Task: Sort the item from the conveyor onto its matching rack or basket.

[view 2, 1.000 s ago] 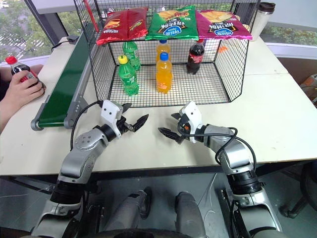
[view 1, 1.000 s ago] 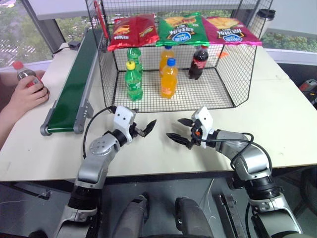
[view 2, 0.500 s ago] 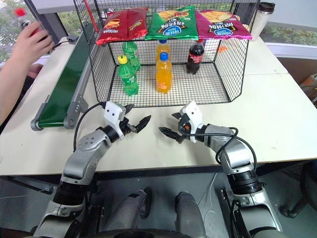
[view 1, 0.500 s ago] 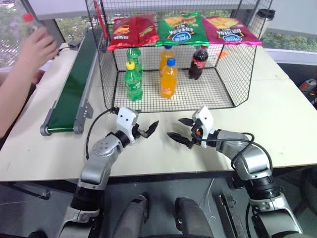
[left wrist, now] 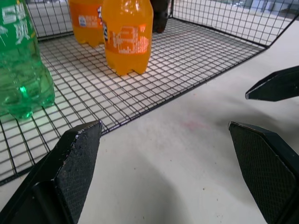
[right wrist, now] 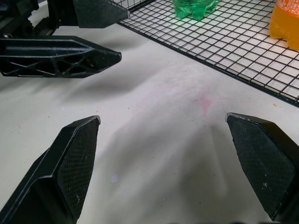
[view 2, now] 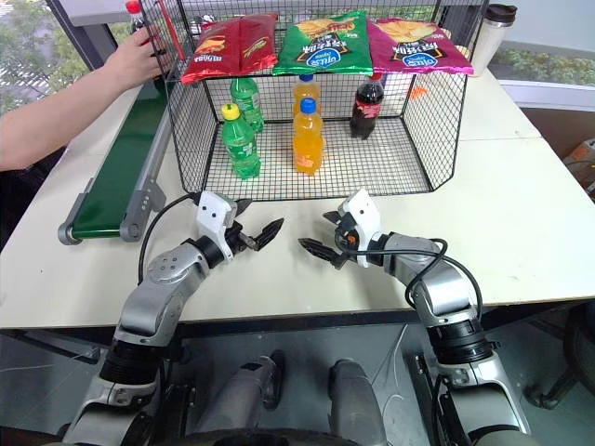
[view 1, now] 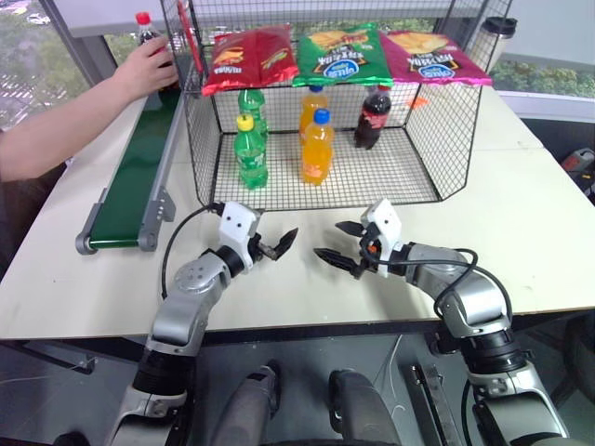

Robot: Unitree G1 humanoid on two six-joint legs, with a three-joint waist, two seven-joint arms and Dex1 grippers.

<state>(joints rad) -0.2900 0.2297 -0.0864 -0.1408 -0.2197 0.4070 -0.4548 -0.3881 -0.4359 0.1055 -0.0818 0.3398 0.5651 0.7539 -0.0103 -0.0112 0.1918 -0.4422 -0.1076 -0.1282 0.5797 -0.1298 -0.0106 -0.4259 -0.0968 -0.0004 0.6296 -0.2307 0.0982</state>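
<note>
The item, a small cola bottle [view 1: 145, 25] with a red cap, is in a person's hand [view 1: 147, 67] over the far end of the conveyor [view 1: 130, 190], a dark green belt along the table's left side. I cannot tell whether it rests on the belt. The black wire rack [view 1: 390, 178] stands at the table's middle back. My left gripper [view 1: 277, 227] and right gripper [view 1: 327, 239] hover open over the table in front of the rack, tips facing each other, both empty. The left wrist view looks between the open fingers [left wrist: 77, 156] at the rack's grid floor.
Inside the rack stand two green bottles [view 1: 249, 149], two orange bottles [view 1: 317, 147] and another cola bottle [view 1: 373, 116]. Three snack bags [view 1: 339, 54] lie on its mesh top. A cup with a lid [view 1: 495, 39] stands at the back right.
The person's hand has carried the cola bottle from the table's left edge up to the conveyor's far end. Both grippers have stayed in place, open.
</note>
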